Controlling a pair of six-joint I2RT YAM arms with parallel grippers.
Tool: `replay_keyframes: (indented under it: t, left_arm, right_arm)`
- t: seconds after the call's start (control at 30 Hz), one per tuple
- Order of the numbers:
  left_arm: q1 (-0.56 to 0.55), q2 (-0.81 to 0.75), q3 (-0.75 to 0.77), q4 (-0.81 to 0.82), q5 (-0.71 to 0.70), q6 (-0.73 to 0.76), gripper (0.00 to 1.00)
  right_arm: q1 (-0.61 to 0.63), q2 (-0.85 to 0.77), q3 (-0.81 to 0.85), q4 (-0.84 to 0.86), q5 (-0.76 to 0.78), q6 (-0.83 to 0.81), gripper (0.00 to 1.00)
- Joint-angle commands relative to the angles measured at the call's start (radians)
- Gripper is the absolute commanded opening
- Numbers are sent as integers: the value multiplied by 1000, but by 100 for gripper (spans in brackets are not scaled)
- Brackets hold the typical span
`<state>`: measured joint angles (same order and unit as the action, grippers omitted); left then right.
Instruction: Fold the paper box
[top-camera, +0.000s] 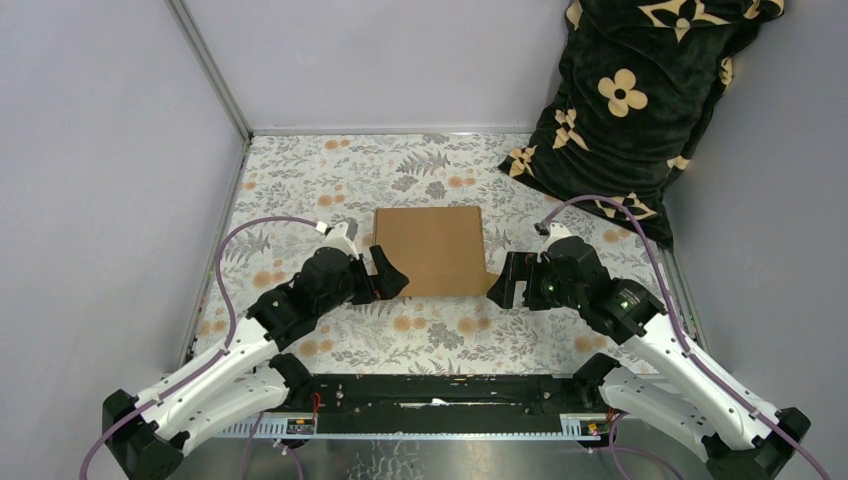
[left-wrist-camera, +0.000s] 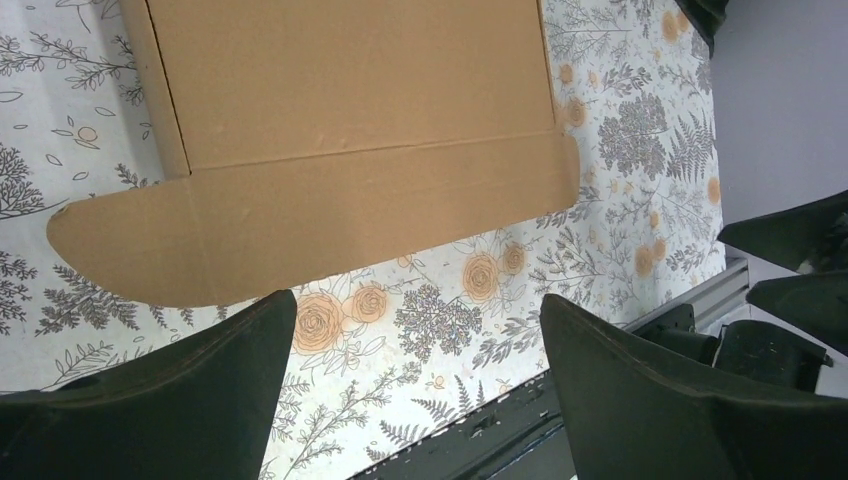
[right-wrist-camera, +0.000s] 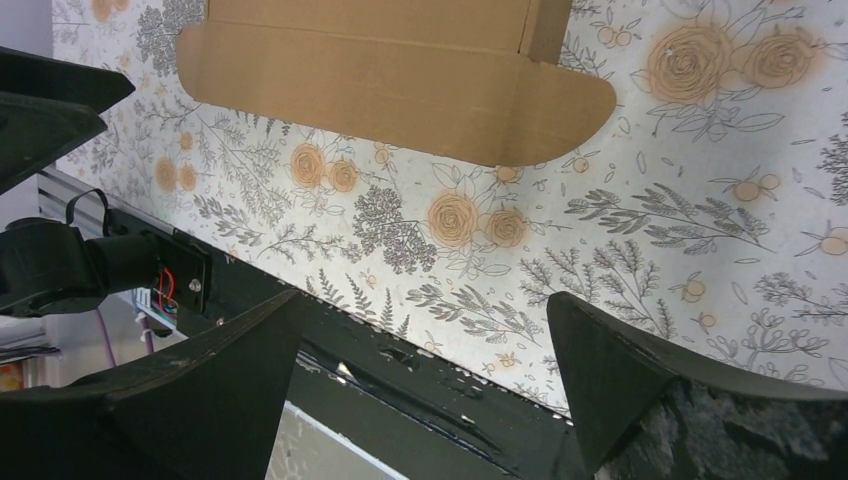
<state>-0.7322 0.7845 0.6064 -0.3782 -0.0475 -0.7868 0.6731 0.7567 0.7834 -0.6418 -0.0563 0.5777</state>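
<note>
The paper box is plain brown cardboard, standing as a shallow box with its lid down on the floral table between the two arms. A long flap with rounded ends sticks out along its near edge above the cloth. My left gripper is open just off the box's near left corner, nothing between its fingers. My right gripper is open off the near right corner, also holding nothing. Neither gripper touches the cardboard.
A black cushion with tan flower shapes leans in the back right corner. Grey walls close the left, back and right sides. The black mounting rail runs along the near table edge.
</note>
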Motion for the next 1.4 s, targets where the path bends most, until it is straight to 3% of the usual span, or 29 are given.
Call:
replay_keyframes:
  t: [0.0, 0.23, 0.4, 0.63, 0.8, 1.07, 1.23, 1.37]
  left_arm:
    - [-12, -28, 30, -56, -13, -13, 99]
    - [-13, 44, 145, -121, -89, -44, 99]
    - [-14, 44, 167, -133, -103, -86, 99]
    - [-13, -4, 171, -169, -167, -112, 99]
    - [-15, 62, 215, -172, -169, -97, 99]
    - [-36, 197, 331, -121, -94, 6, 99]
    - [-37, 154, 306, -97, -58, 63, 99]
    - [-37, 78, 231, -89, -63, 54, 99]
  right_arm:
    - [-3, 17, 23, 66, -49, 46, 100]
    - [-4, 68, 31, 152, -31, -42, 100]
    - [-3, 131, 70, 115, -50, -39, 100]
    - [-4, 76, 30, 134, 41, -86, 100]
    - [-4, 60, 13, 191, 100, -164, 100]
    - [-3, 136, 35, 185, 69, -166, 100]
    - [-3, 173, 42, 94, -7, -117, 100]
    - [-3, 103, -25, 104, -84, -72, 100]
